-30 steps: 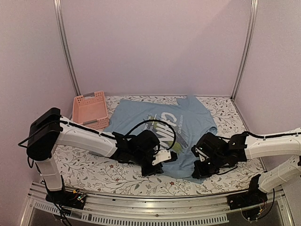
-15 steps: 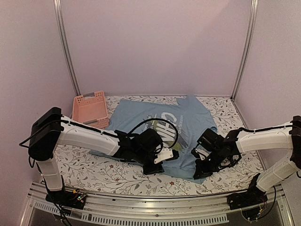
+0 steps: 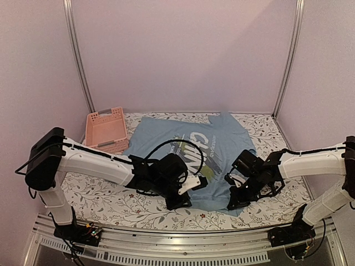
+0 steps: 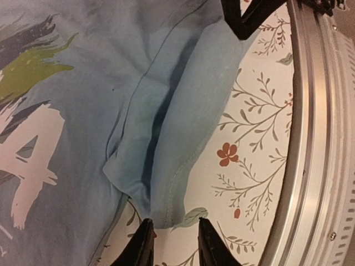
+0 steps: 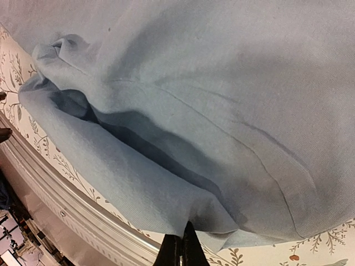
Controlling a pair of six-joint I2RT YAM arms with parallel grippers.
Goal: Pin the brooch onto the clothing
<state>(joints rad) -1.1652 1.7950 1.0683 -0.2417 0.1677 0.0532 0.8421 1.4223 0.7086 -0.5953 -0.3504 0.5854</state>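
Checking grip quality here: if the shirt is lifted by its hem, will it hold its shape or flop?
Likely floppy: the T-shirt hem sags and gapes beside the right gripper. Probably light, since thin folds bunch near the left gripper. A push would likely deepen its creases rather than slide it whole.

the top external camera looks down from high behind the rig, far enough back to hold the whole table (image 3: 105, 199) and t-shirt (image 3: 161, 136). the left wrist camera sits close, facing down past the left pincer (image 4: 173, 221) at hem and table edge ahead. the right wrist camera is nearer yet, cloth filling everything beyond the right pincer (image 5: 180, 239). all three share the t-shirt's near hem.
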